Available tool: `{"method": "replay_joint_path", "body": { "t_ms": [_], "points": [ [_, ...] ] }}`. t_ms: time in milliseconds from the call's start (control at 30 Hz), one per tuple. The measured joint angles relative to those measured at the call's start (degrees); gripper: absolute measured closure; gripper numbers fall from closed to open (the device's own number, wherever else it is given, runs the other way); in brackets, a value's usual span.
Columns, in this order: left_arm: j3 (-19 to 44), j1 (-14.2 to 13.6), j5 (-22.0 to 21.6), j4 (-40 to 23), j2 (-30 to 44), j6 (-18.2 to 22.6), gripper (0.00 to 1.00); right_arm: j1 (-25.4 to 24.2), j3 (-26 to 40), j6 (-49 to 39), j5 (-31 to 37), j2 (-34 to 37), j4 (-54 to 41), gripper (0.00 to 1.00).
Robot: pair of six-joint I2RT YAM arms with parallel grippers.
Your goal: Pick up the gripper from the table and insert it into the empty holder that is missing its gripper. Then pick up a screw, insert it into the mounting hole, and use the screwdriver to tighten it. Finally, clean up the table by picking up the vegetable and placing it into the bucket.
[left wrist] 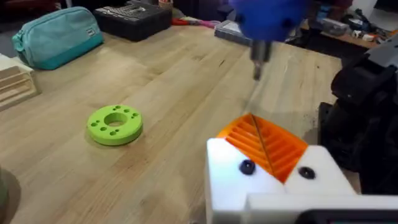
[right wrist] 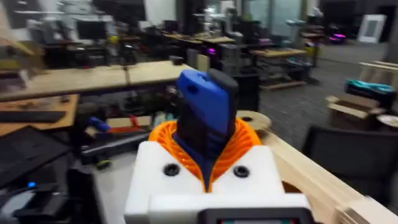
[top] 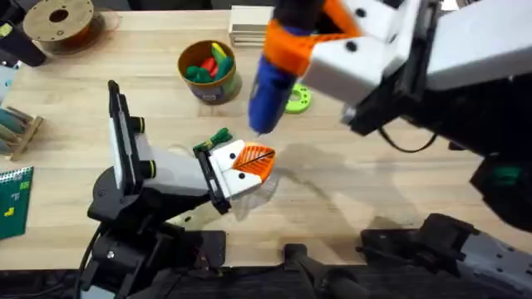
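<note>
While the right pincer point(top: 278, 51) clamps the screwdriver point(top: 268, 91), bit hovering above the table point(top: 374, 191) by the left pincer point(top: 248, 164).
Rigid, weighty, smooth barrel: grip mid-body. Left pincer's orange pads point(left wrist: 264, 143) look pressed together.

Screwdriver point(top: 270, 87): stubby, bright blue, held clamped in the right tool point(top: 293, 51), bit pointing down above the left tool point(top: 249, 164).
Vegetable point(top: 214, 139): dark green, leafy, lying on the table just beside the left tool.
Bucket point(top: 209, 73): round, yellow-orange, upright, holding red, green and yellow toy pieces.
</note>
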Motion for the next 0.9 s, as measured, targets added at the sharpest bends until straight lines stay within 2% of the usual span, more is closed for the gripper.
{"method": "replay_joint_path", "body": {
  "t_ms": [200,267,900],
  "points": [
    [0.00,0.00,0.00,-0.01,0.00,0.00,0.997,4.80,0.00,0.02,-0.44,3.38,4.16,0.969],
    [0.00,0.00,0.00,0.00,0.00,0.00,0.997,6.05,0.00,0.01,-0.49,6.74,7.43,0.969],
    [0.00,0.00,0.00,0.01,-0.01,0.00,0.997,6.38,0.00,0.20,-0.79,11.17,8.55,0.969]
  ]
}}
